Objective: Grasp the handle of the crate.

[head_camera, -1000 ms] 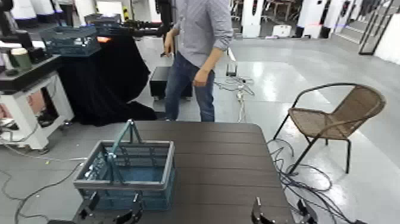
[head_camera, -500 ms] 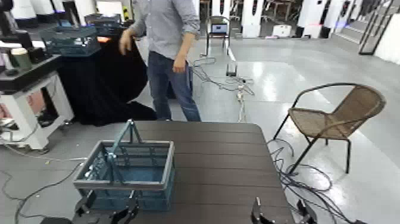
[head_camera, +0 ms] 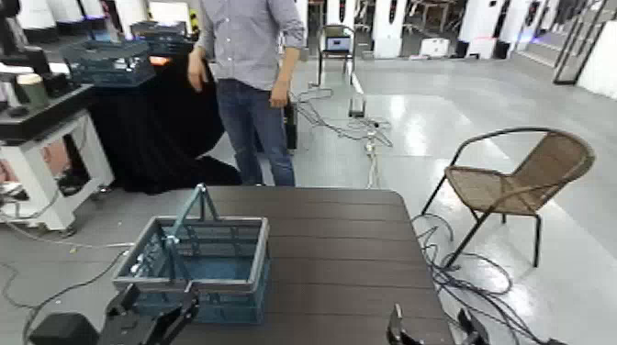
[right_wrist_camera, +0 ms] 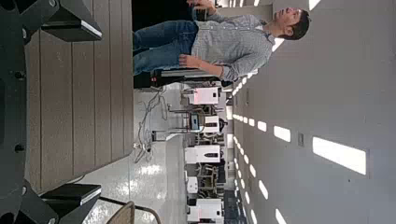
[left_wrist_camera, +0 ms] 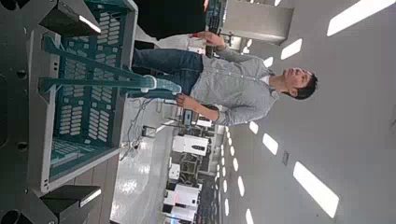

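The crate (head_camera: 241,240), blue lattice with a wide grey rim, stands on the dark slatted table (head_camera: 340,248) at its near left. Its thin teal handle (head_camera: 190,213) is raised, tilting over the crate's left half. My left gripper (head_camera: 156,305) is open just in front of the crate's near wall, below rim height. In the left wrist view the open left gripper (left_wrist_camera: 93,110) faces the crate (left_wrist_camera: 89,140) and the handle (left_wrist_camera: 103,79) shows between its fingers (left_wrist_camera: 79,17). My right gripper (head_camera: 431,332) sits open at the table's near right edge, and the right wrist view shows the right gripper (right_wrist_camera: 79,110) over bare slats.
A person (head_camera: 246,73) stands just beyond the table's far edge. A wicker chair (head_camera: 519,179) is at the right, with cables (head_camera: 367,133) on the floor. A darker teal crate (head_camera: 110,60) sits on a black-draped stand at the back left, beside a white bench (head_camera: 37,147).
My left arm has moved forward to the crate's near wall. The person has stepped to the left behind the table. The right arm has not moved.
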